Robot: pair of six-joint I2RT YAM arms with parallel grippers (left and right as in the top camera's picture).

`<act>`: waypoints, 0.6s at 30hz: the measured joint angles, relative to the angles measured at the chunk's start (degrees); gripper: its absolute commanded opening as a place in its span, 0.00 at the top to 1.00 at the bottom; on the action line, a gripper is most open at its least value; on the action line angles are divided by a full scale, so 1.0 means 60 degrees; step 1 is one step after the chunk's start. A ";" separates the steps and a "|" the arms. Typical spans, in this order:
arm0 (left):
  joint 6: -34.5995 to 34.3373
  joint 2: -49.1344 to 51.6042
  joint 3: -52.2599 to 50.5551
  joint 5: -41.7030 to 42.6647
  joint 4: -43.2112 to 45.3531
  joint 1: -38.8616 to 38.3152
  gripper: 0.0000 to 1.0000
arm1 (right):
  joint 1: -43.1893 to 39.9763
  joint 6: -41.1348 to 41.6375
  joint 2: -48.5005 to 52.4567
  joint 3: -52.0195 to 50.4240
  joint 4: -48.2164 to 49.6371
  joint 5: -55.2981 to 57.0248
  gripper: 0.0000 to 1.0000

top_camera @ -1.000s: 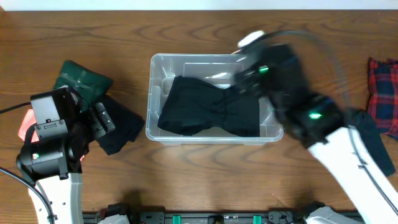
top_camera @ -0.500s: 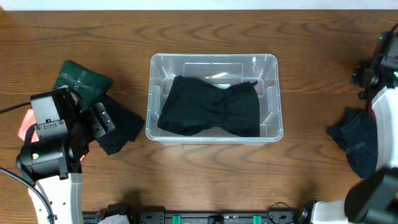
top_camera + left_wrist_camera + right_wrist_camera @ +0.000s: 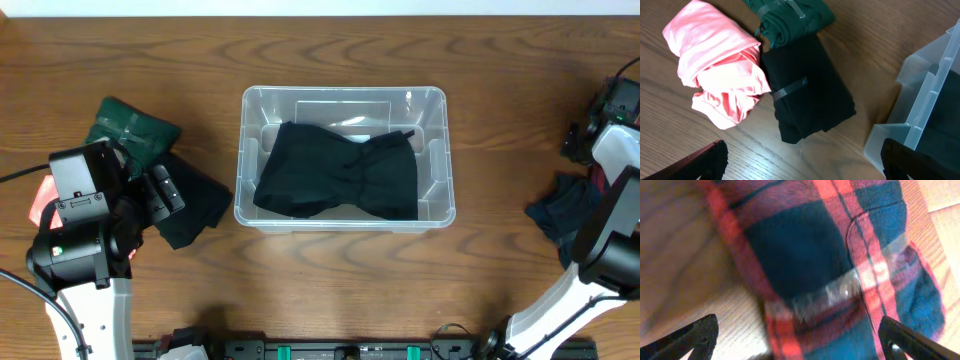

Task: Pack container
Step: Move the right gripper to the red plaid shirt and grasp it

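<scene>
Container [image 3: 342,92]: holds black garment [image 3: 340,180].
L gripper [image 3: 810,162]: wide open, empty; pink cloth [image 3: 720,75] mostly hidden overhead.
R gripper [image 3: 800,345]: wide open, empty, over plaid cloth [image 3: 830,255].

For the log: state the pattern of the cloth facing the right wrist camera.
Red-and-teal plaid cloth, clearest in the right wrist view.

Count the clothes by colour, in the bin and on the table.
Black: 2, black garment in the container, black folded cloth
Green: 1, green bundle
Pink: 1, pink bundle
Plaid: 1, plaid cloth
Dark blue: 1, dark blue cloth
Total: 6
</scene>
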 measured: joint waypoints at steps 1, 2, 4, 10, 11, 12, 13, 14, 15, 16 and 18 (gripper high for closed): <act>0.0000 0.0000 0.0000 0.0000 0.0000 0.0000 0.02 | -0.0069 -0.0007 0.0091 0.0000 0.0175 0.0004 0.01; 0.0000 0.0000 0.0000 0.0000 0.0000 0.0000 0.02 | -0.0142 -0.0007 0.0186 0.0000 0.0321 0.0022 0.01; 0.0000 0.0000 0.0000 0.0000 -0.0004 0.0000 0.02 | -0.0310 -0.0018 0.0353 0.0000 0.0576 0.0055 0.01; 0.0000 0.0000 0.0000 0.0000 0.0000 0.0000 0.02 | -0.0659 -0.0120 0.0597 0.0000 0.0856 0.0018 0.52; 0.0000 0.0000 0.0000 0.0000 0.0000 0.0000 0.02 | -0.0703 -0.0080 0.0630 0.0004 0.0860 0.0018 0.65; 0.0000 0.0000 0.0000 0.0000 0.0004 0.0000 0.02 | -0.0710 -0.0073 0.0637 0.0004 0.0845 0.0044 0.67; 0.0000 0.0000 0.0000 0.0000 0.0000 0.0000 0.02 | -0.0710 -0.0073 0.0634 0.0015 0.0834 0.0066 0.67; 0.0000 0.0000 0.0000 0.0000 0.0000 0.0000 0.02 | -0.0707 -0.0066 0.0619 0.0036 0.0820 0.0062 0.68; 0.0000 0.0000 0.0000 0.0000 0.0000 0.0000 0.02 | -0.0703 -0.0069 0.0619 0.0047 0.0809 0.0062 0.70; 0.0000 0.0000 0.0000 0.0000 0.0000 0.0000 0.02 | -0.0699 -0.0069 0.0619 0.0047 0.0801 0.0073 0.72; 0.0000 0.0000 0.0000 0.0000 0.0000 0.0000 0.02 | -0.0688 -0.0098 0.0601 0.0058 0.0750 0.0073 0.79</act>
